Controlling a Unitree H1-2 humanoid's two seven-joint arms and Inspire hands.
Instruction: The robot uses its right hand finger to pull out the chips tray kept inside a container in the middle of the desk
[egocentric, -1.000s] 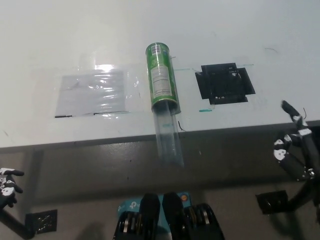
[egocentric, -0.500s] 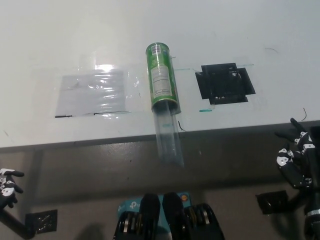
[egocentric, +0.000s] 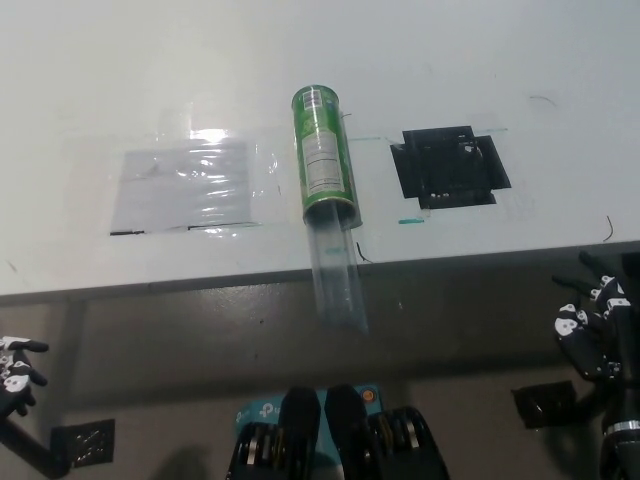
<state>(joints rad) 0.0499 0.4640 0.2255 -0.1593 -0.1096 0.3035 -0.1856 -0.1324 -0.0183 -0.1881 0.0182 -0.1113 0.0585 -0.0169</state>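
A green chips container (egocentric: 323, 153) lies on its side in the middle of the white desk (egocentric: 300, 60), its open end toward me. A clear plastic tray (egocentric: 337, 272) sticks out of that end and reaches past the desk's front edge. My black right hand (egocentric: 592, 322) hangs at the far right, below the desk edge and well away from the tray, fingers apart and holding nothing. Only part of my black left hand (egocentric: 14, 368) shows, at the lower left edge.
A clear plastic sheet (egocentric: 182, 184) is taped flat on the desk left of the container. A black taped square (egocentric: 449, 166) lies to its right. Below the desk edge, two dark brackets (egocentric: 82, 440) (egocentric: 543, 402) sit on the floor.
My right hand has dropped from the desk's front edge down and slightly right, below the desk top. The container, the tray and my left hand have not moved.
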